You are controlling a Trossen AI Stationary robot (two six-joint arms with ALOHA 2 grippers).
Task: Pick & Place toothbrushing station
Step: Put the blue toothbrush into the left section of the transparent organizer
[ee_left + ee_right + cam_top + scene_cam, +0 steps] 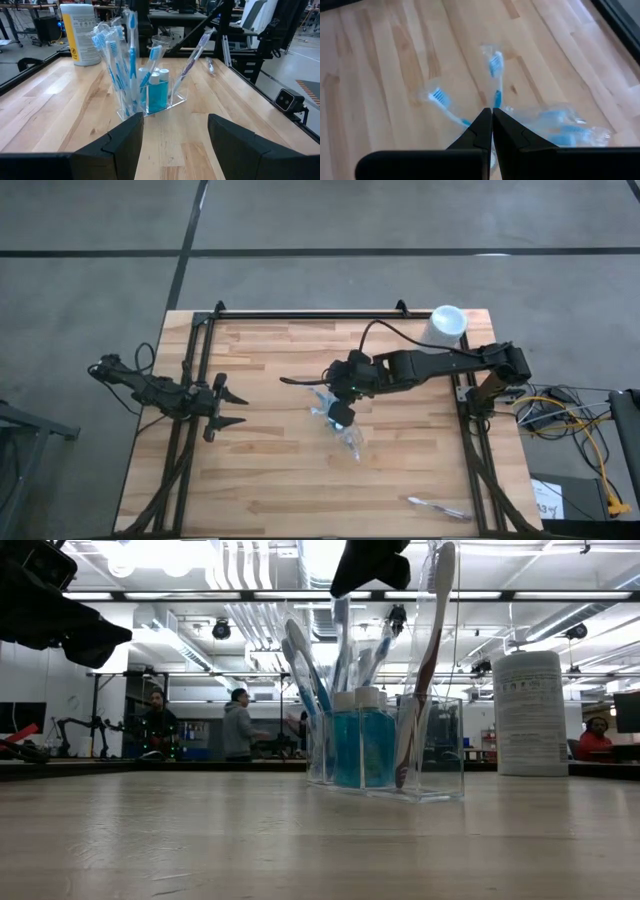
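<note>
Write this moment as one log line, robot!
right gripper: shut, empty, over holder | left gripper: open, waiting left | spare toothbrush: on table

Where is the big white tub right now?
In the high view the big white tub stands at the table's far right corner, beside the right arm's base and apart from the toothbrush holder in the middle.

The high view looks straight down from well above on the whole pale wooden plank table (270,470) and grey floor around it. The low view sits at table-top height, close to the clear plastic holder of blue-and-white toothbrushes (385,755), facing level into a room with people behind. The left wrist view looks across the table at the same holder (150,97) and the tall white cylinder (81,34), both also in the low view. The right wrist view looks steeply down, very near the toothbrushes.
</note>
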